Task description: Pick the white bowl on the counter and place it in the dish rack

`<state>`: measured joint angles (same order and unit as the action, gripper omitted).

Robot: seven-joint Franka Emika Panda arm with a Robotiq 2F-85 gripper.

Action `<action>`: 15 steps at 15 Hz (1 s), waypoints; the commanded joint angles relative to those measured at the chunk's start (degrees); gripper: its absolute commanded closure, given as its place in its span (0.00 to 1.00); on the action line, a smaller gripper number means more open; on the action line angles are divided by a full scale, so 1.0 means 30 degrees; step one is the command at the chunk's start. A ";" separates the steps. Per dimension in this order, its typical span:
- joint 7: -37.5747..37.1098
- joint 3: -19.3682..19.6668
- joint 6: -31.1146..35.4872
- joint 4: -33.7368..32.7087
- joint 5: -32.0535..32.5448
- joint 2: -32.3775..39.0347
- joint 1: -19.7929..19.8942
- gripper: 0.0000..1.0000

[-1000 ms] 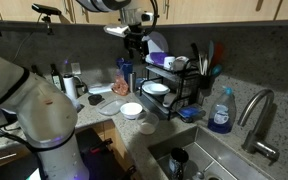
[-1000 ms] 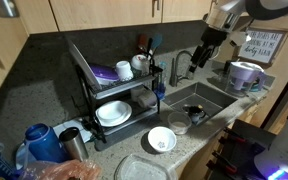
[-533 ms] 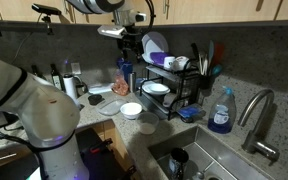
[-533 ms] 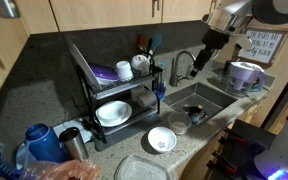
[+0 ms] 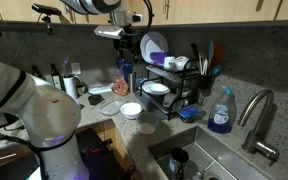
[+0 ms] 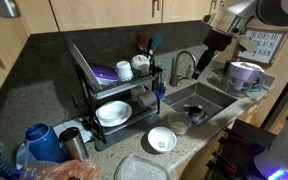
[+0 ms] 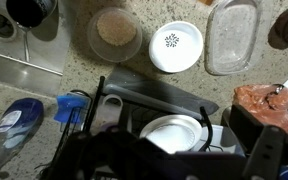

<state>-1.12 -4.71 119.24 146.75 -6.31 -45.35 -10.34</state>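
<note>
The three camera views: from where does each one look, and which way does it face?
Exterior view: beside the robot's white base, facing the black wire dish rack; base and arm show.
Exterior view: in front of the rack, facing it and the steel sink; gripper, forearm and part of the base show.
Wrist view: high, looking down on the speckled granite counter; blurred dark gripper parts at bottom.
Shared: all show the small bright-white bowl and the rack.

1. In an exterior view we stand close behind the arm (image 5: 34, 105), facing along the tabletop (image 5: 174, 128) toward its back edge.
2. In an exterior view we face the dish rack (image 6: 112, 95) from the front edge, farther off.
3. The wrist view looks straight down from above.
4. All three share the rack and white bowl (image 7: 175, 47).
</note>
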 commanded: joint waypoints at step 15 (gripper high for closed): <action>0.8724 0.1410 0.2770 0.3420 -0.3349 -0.0208 -0.5070 0.00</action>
<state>18.67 -2.11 126.77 154.99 -15.59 -45.32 -22.83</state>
